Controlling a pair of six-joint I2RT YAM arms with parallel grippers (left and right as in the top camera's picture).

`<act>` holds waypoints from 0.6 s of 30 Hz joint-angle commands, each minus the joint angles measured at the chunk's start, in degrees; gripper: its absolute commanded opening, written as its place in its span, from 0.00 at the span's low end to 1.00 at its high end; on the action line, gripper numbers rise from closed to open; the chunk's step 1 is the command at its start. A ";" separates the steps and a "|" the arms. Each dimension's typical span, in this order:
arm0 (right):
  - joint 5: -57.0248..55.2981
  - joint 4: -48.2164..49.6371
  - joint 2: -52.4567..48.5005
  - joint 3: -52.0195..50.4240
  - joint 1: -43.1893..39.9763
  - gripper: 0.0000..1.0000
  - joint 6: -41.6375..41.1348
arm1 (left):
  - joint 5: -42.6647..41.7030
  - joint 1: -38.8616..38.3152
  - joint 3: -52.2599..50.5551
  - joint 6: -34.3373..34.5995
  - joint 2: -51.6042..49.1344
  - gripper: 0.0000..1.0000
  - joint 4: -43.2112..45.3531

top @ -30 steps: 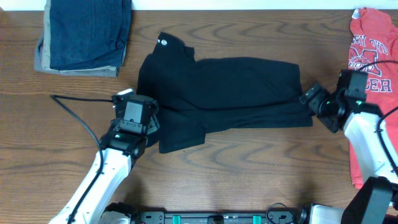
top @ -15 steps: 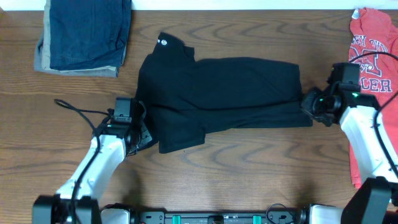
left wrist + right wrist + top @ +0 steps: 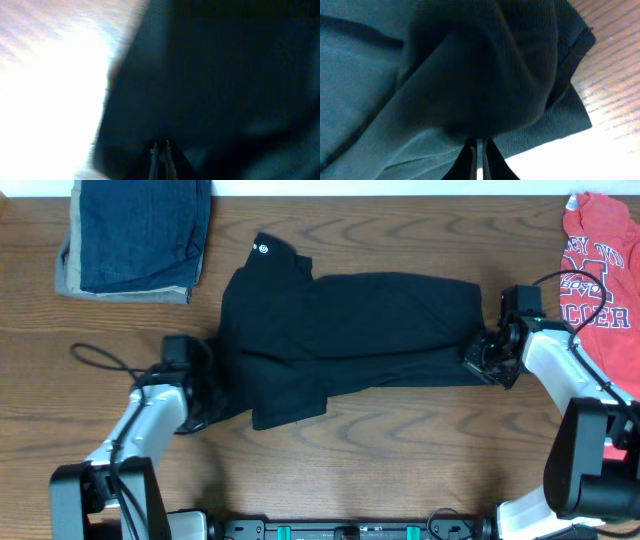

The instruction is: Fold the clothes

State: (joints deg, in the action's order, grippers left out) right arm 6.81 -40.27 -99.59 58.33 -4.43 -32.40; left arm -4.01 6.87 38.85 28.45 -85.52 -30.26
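Black shirt (image 3: 350,320), left tool (image 3: 160,155) clenched on its edge, right tool (image 3: 480,150) clenched likewise

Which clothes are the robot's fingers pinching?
The black shirt in the middle, gripped at both ends; the red T-shirt and jeans stack lie off at the sides.

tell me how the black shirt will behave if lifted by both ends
Likely floppy: the black shirt lies in soft folds, so its middle would probably sag. Probably light: its fabric looks thin up close.
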 commanded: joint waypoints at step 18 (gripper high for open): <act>-0.61 -1.09 -1.03 -0.37 5.20 0.32 0.11 | -4.42 13.66 16.87 -4.24 -1.57 0.06 -14.84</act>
State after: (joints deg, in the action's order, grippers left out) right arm 6.63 -41.34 -100.25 58.30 -0.16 -32.47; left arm -4.34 20.53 53.60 25.76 -87.09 -43.27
